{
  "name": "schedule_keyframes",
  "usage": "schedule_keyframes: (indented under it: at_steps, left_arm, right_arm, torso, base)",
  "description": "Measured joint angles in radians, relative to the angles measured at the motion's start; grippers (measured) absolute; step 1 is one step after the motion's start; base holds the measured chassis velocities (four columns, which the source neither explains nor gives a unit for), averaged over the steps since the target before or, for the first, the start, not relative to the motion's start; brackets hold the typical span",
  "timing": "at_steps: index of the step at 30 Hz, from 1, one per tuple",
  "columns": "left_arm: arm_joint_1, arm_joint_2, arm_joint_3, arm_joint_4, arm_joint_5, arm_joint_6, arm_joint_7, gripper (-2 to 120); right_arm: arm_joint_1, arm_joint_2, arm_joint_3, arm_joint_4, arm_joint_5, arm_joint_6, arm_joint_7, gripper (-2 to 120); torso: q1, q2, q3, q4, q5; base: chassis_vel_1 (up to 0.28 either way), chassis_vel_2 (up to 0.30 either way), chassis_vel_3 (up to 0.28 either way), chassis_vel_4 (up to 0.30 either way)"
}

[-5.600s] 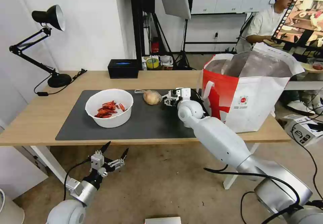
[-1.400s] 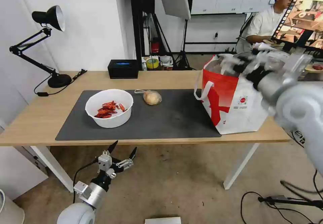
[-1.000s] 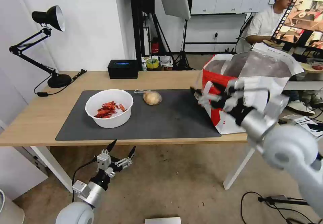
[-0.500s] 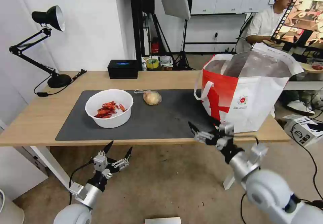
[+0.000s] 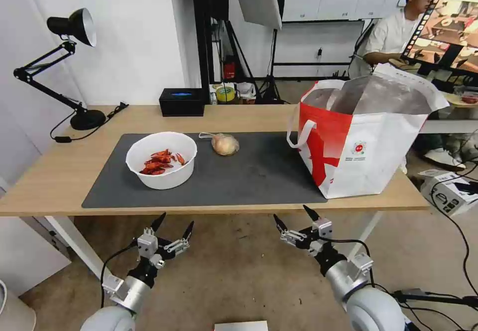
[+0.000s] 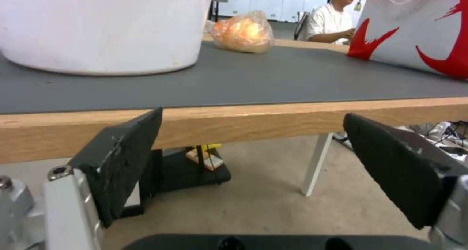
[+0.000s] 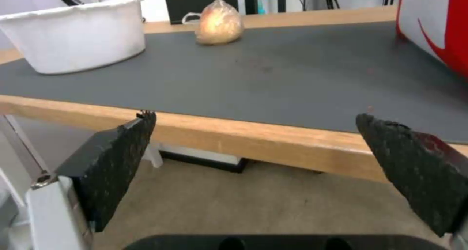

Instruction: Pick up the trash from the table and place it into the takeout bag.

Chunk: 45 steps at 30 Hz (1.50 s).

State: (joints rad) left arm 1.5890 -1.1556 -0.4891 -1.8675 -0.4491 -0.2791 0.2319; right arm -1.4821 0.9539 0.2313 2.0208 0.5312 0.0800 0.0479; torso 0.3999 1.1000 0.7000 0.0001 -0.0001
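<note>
A white bowl [image 5: 161, 160] of red crayfish shells sits on the dark grey mat [image 5: 249, 181] of the table [image 5: 45, 181]. Right of it lies a knotted clear bag [image 5: 224, 144] around a yellowish lump. The takeout bag [image 5: 368, 137] stands open at the table's right end, foil lining showing. My left gripper [image 5: 173, 223] hangs open below the table's front edge, under the bowl. My right gripper [image 5: 296, 216] is open too, below the front edge, nearer the takeout bag. The wrist views look across the mat at the bowl [image 6: 105, 27] [image 7: 78, 40] and the knotted bag [image 6: 244, 32] [image 7: 219, 22].
A black desk lamp [image 5: 64, 67] stands at the table's far left corner. A black box with a blue top [image 5: 182, 101] sits at the back edge. White table legs [image 5: 74, 244] flank the space below. Cables [image 5: 448, 251] and a small box [image 5: 450, 189] lie on the floor at right.
My right arm came away from the takeout bag's mouth, swung down past the table's front edge, and now hangs open below it. The left gripper barely shifted.
</note>
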Motion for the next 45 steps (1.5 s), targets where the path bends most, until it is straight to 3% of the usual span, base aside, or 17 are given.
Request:
schedule_keyframes:
  at_steps: [15, 25, 28, 32, 39, 45]
  left_arm:
    - [0.011, -0.008, -0.009, -0.012, 0.011, -0.007, 0.000, 100]
    - [-0.004, -0.023, 0.014, -0.011, 0.026, -0.007, -0.002, 100]
    - [-0.005, -0.023, 0.008, -0.007, 0.026, -0.006, -0.005, 100]
    - [-0.005, -0.021, 0.004, -0.004, 0.023, -0.005, -0.006, 100]
    - [-0.010, -0.017, 0.004, 0.001, 0.020, -0.003, -0.008, 100]
    - [-0.015, -0.013, 0.009, 0.007, -0.001, -0.003, -0.009, 100]
  right_arm:
    - [0.045, 0.023, -0.023, -0.005, 0.016, -0.013, 0.004, 100]
    - [0.221, 0.019, -0.105, -0.002, 0.082, -0.075, 0.025, 100]
    - [0.378, -0.010, -0.176, -0.036, 0.128, -0.108, 0.049, 100]
    - [0.473, -0.015, -0.225, -0.067, 0.153, -0.125, 0.061, 100]
    - [0.761, 0.042, -0.387, -0.255, 0.239, -0.178, 0.085, 100]
    - [1.002, 0.157, -0.493, -0.506, 0.265, -0.189, 0.086, 100]
  torso:
    - [0.000, 0.000, 0.000, -0.0001, 0.0002]
    - [0.000, 0.000, 0.000, -0.0001, 0.0001]
    - [0.000, 0.000, 0.000, -0.0001, 0.0000]
    - [0.000, 0.000, 0.000, -0.0001, 0.0002]
    - [0.000, 0.000, 0.000, -0.0002, 0.0002]
    - [0.000, 0.000, 0.000, 0.0001, -0.0002]
  base:
    - [0.000, 0.000, 0.000, 0.000]
    - [0.000, 0.000, 0.000, 0.000]
    - [0.000, 0.000, 0.000, 0.000]
    - [0.000, 0.000, 0.000, 0.000]
    - [0.000, 0.000, 0.000, 0.000]
    - [0.000, 0.000, 0.000, 0.000]
